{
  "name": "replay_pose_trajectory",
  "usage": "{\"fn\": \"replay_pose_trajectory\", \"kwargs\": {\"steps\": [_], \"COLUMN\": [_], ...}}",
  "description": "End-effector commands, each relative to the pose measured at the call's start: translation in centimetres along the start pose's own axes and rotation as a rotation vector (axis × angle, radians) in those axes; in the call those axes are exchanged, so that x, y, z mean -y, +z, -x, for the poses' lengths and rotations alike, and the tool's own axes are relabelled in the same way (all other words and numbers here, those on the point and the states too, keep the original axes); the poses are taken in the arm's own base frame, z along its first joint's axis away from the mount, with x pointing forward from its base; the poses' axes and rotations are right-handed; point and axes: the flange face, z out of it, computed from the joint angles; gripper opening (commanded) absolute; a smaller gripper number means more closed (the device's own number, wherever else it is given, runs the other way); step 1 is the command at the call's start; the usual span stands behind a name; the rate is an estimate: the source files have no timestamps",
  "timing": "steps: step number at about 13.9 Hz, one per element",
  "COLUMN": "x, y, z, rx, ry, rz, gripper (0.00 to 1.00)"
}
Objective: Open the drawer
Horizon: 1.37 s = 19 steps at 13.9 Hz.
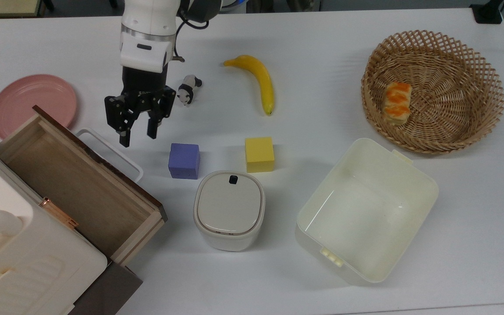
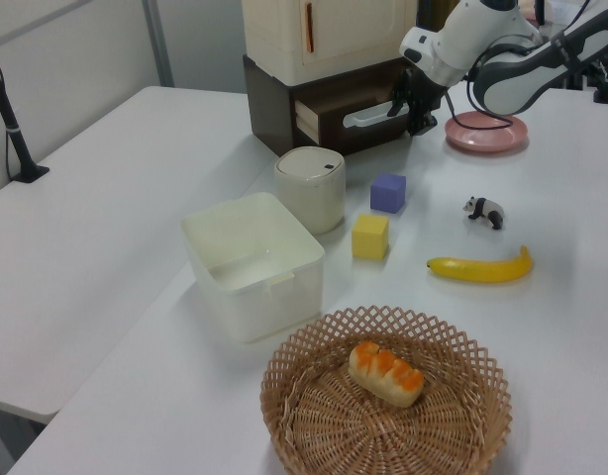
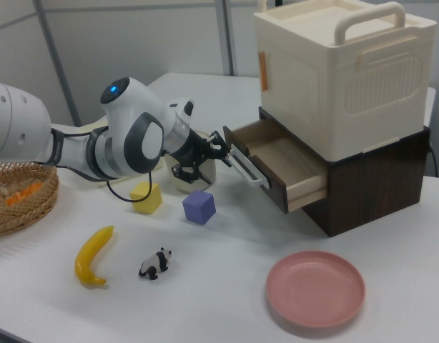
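Note:
The drawer (image 1: 72, 183) stands pulled out of its dark brown cabinet at the top view's lower left, its light wood inside bare. A white loop handle (image 1: 113, 151) sticks out from its dark front panel. My gripper (image 1: 138, 136) is open just to the top view's right of the handle, fingers pointing down and apart from it, holding nothing. In the left view the gripper (image 2: 415, 117) hangs beside the handle (image 2: 368, 113). The right view has the gripper (image 3: 209, 156) close to the handle (image 3: 244, 168) of the drawer (image 3: 287, 168).
A purple cube (image 1: 184, 160) lies right below the gripper, with a yellow cube (image 1: 259, 154) and a white lidded container (image 1: 229, 210) nearby. A toy panda (image 1: 188, 89), banana (image 1: 258, 81), pink plate (image 1: 33, 105), cream bin (image 1: 365, 210) and wicker basket (image 1: 431, 148) stand around.

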Motion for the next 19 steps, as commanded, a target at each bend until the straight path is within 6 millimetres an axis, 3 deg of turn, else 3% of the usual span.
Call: {"fn": "replay_pose_trajectory", "kwargs": {"steps": [1, 5, 7, 11, 13, 19], "x": [0.3, 0.6, 0.1, -1.3, -2.3, -3.9], "y": [-2.4, -5.8, -7.6, -12.3, -14.1, -16.5], "z": [-1.7, -6.5, -7.5, -7.5, -7.3, -5.9], "rx": [0.068, 0.150, 0.225, 0.398, 0.439, 0.440], "ry": [0.194, 0.549, 0.663, 0.798, 0.812, 0.848], "rz": [-0.040, -0.182, -0.279, -0.472, -0.487, -0.467], "gripper": [1.00, 1.00, 1.00, 1.00, 1.00, 1.00]}}
